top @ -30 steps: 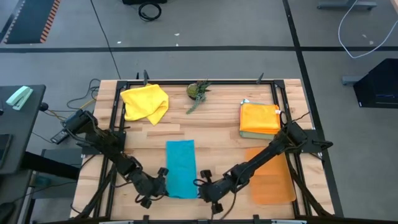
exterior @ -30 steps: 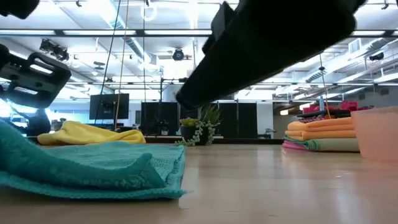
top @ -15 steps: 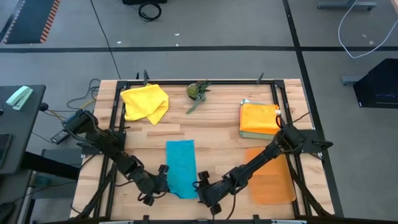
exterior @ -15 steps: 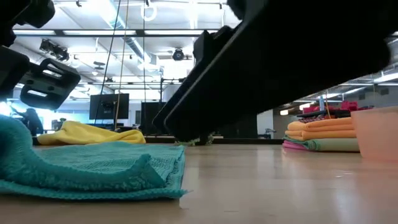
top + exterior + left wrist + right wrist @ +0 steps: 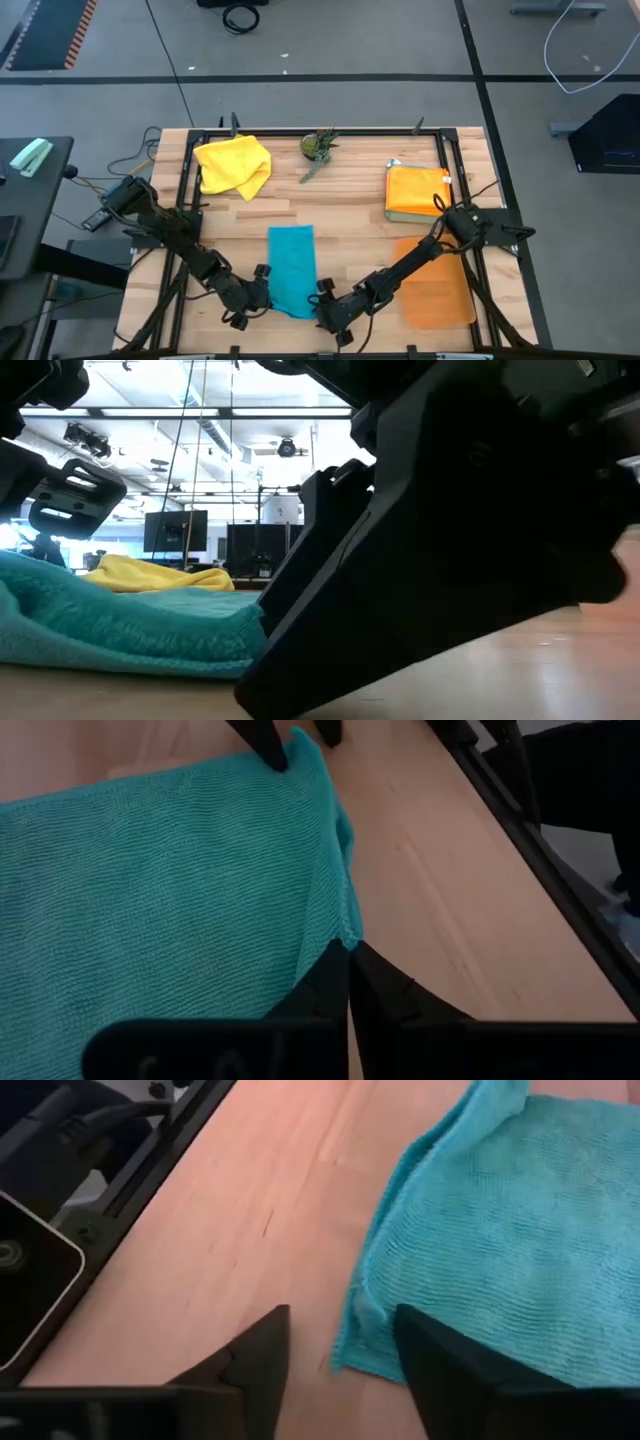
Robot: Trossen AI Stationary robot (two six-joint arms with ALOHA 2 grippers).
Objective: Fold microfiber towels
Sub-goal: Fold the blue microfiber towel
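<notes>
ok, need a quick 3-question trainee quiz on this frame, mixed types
1. True or false: the left tool is shut on a corner of the teal towel.
2. The right tool's fingers are: A) clamped on the teal towel, B) open, with the towel's edge between them, C) resting on the yellow towel.
3. Fill in: the folded stack at the table's right has an ___ towel on top.

Key: 1 true; 2 B; 3 orange.
</notes>
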